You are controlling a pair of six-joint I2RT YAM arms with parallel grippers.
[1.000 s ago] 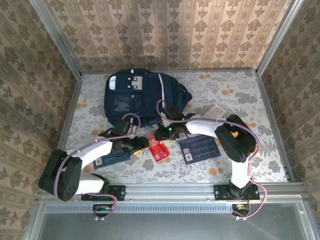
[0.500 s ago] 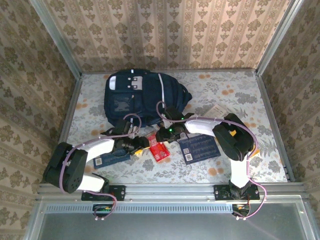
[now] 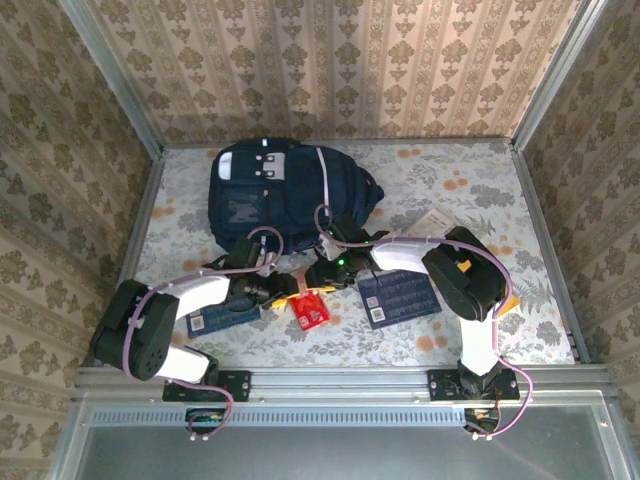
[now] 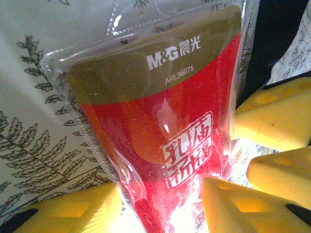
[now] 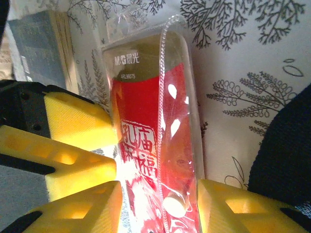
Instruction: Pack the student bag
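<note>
The student bag, a dark navy backpack with white trim, lies at the back left of the table. A red pouch in clear plastic sits in front of it, between both arms. My left gripper comes at it from the left. In the left wrist view its yellow fingers press against the edges of the red pouch. My right gripper is part open around the same red pouch, one finger on each side. The other arm's yellow fingers sit right beside the pouch.
A navy printed booklet lies under the right arm and another under the left arm. A white card lies at the right. Patterned walls close in the table on three sides.
The left gripper has narrowed onto the pouch. The pouch has shifted slightly left and toward the near edge, and the left arm's elbow has drawn in.
</note>
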